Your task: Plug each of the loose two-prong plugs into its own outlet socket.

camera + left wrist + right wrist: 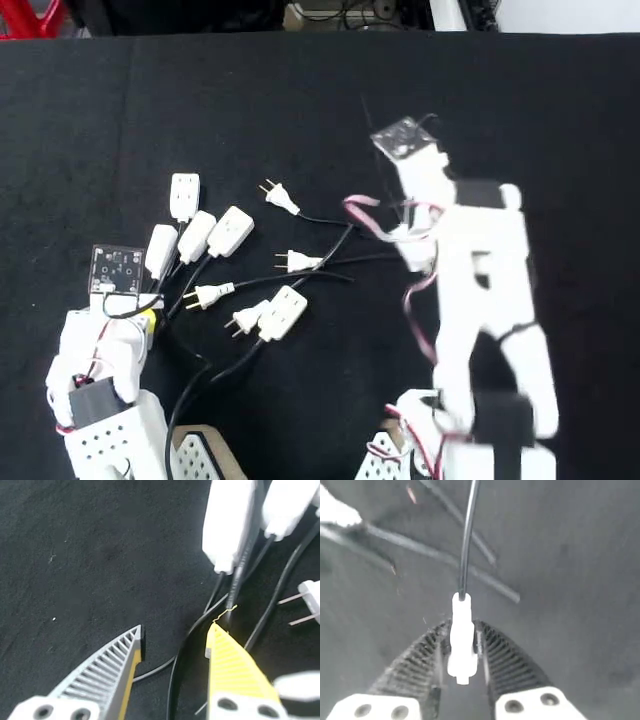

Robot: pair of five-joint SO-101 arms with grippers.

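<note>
Your right gripper (462, 627) clamps the plug (461, 642) by its hard body, probably light yet tugged by its springy cord (467, 535); your left gripper (176, 628) gapes

White arms (480, 260), pink cables (412, 300), yellow-ribbed claw (175, 630)

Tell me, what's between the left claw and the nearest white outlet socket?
Black cords, lying on the black tablecloth. They run from the outlet socket down toward the open left claw. The left wrist view shows it.
</note>
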